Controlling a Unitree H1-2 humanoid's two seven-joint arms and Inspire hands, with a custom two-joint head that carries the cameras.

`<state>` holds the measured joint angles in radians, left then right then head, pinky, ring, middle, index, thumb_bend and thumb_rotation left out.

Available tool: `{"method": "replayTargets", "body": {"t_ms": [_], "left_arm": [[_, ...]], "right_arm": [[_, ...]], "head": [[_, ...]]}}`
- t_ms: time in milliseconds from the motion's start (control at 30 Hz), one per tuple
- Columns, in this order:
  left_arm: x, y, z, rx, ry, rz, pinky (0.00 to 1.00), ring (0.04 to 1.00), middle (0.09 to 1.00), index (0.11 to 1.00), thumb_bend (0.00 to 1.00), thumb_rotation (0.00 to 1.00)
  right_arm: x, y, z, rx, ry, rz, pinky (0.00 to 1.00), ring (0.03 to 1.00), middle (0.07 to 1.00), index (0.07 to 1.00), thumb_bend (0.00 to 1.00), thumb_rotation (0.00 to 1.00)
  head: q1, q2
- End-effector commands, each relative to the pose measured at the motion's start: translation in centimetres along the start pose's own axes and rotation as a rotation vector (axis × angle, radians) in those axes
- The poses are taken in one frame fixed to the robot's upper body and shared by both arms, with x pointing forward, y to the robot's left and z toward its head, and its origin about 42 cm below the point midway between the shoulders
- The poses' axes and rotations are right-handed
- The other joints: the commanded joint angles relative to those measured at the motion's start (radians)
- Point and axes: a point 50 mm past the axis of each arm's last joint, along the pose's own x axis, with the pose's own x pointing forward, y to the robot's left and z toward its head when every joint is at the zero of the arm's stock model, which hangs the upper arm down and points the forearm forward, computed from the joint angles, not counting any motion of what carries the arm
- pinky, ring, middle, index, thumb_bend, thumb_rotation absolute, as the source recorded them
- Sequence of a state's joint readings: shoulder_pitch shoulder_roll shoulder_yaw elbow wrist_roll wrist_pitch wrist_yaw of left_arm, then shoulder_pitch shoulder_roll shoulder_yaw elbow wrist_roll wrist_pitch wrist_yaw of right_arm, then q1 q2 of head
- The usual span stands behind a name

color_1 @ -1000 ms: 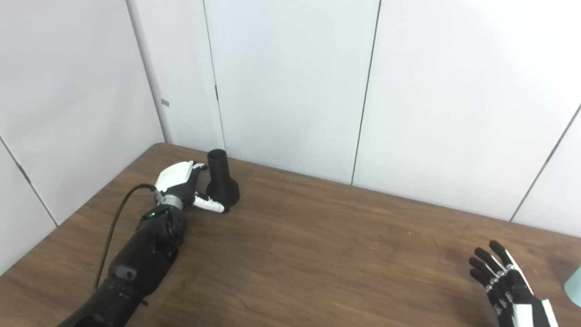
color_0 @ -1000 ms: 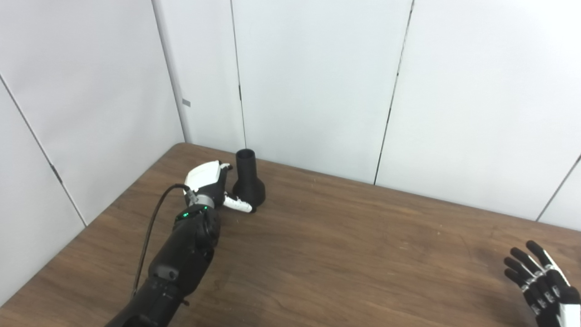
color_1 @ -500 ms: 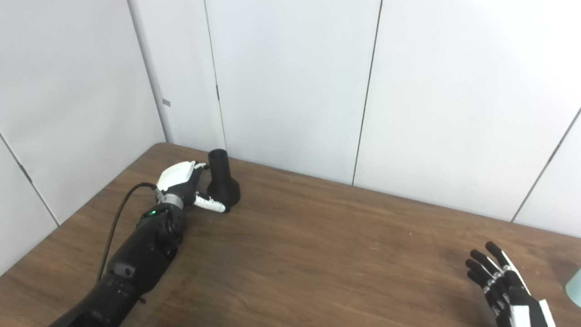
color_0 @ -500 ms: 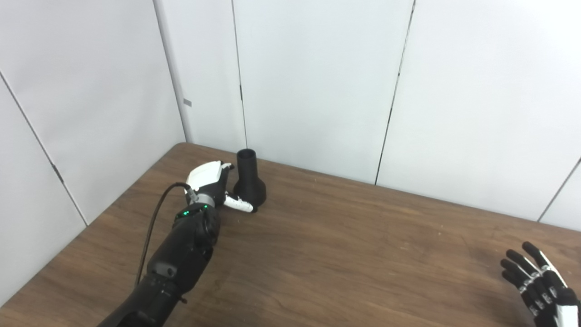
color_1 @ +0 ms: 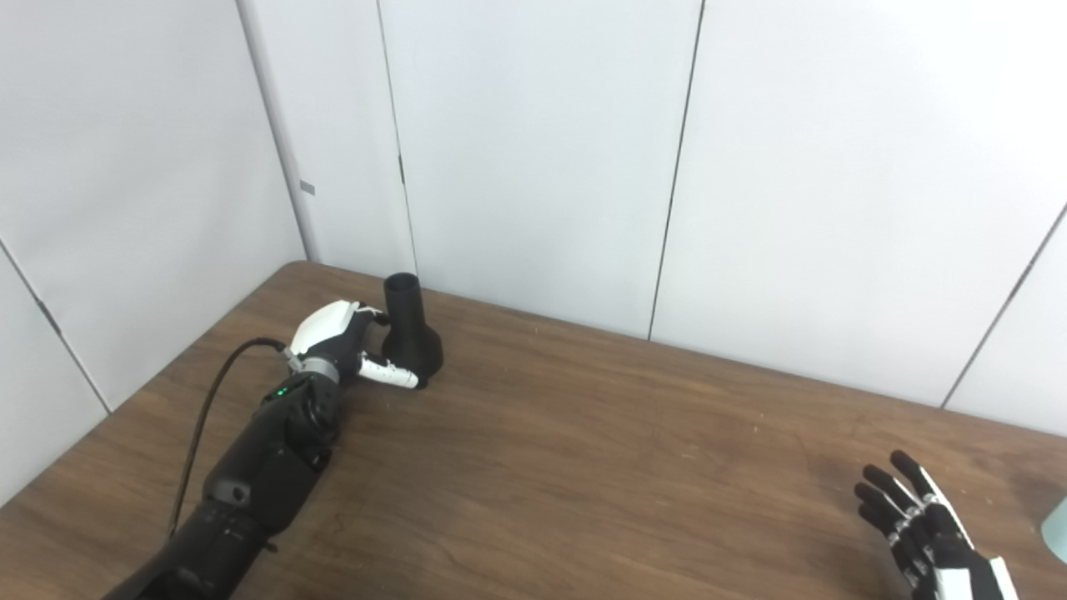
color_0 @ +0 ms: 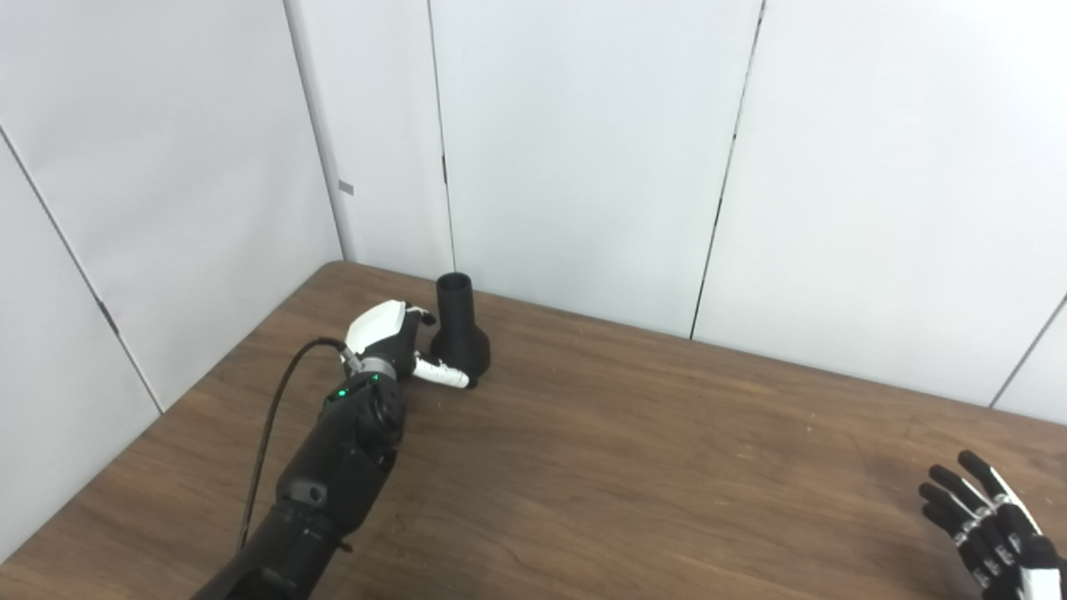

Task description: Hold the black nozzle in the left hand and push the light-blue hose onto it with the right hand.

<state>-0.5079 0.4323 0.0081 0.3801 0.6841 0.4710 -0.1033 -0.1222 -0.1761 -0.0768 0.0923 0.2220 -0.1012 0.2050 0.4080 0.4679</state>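
Your black nozzle (color_0: 458, 339) stands upright near the desk's (color_0: 633, 467) far left corner. Your left hand (color_0: 388, 342) is just beside it, fingers apart, thumb at its base. Your right hand (color_1: 929, 533) waits spread open at the near right edge, beside a light-blue thing (color_1: 1057, 527).

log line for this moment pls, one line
left hand: open, beside upright black nozzle | right hand: open, empty, far right | hose: pale sliver at right edge | phase: pre-grasp

Bright, even light — soft shadows, slightly soft focus
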Motion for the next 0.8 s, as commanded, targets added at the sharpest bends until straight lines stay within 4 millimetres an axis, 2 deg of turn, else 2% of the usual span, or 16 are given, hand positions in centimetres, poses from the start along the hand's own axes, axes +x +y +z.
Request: {"method": "replayTargets", "body": {"t_ms": [0, 300, 533, 767], "left_arm": [[0.32, 0.89, 1.56, -0.047, -0.034, -0.007, 1.0, 1.0, 1.0, 0.721, 1.0, 0.28], [0.38, 1.28, 1.22, -0.169, -0.027, -0.053, 1.0, 1.0, 1.0, 0.681, 1.0, 0.29], [-0.08, 1.23, 1.67, -0.113, -0.053, -0.03, 1.0, 1.0, 1.0, 0.687, 1.0, 0.28], [-0.31, 0.79, 1.94, -0.065, -0.069, -0.027, 1.0, 1.0, 0.976, 0.733, 1.0, 0.29]], "right_arm": [[-2.31, 0.25, -2.49, 0.029, 0.089, -0.019, 0.85, 0.844, 0.853, 0.919, 0.68, 0.9], [-2.14, 0.46, -2.59, 0.027, 0.097, -0.019, 0.86, 0.847, 0.855, 0.922, 0.64, 0.91], [-2.03, 0.81, -2.19, 0.021, 0.097, -0.013, 0.86, 0.851, 0.855, 0.926, 0.64, 0.92], [-2.03, 0.9, -1.97, 0.013, 0.095, -0.008, 0.87, 0.852, 0.856, 0.927, 0.64, 0.92]], "head": [[-0.002, 0.003], [-0.001, 0.014], [0.0, 0.02], [-0.007, 0.035]]}}
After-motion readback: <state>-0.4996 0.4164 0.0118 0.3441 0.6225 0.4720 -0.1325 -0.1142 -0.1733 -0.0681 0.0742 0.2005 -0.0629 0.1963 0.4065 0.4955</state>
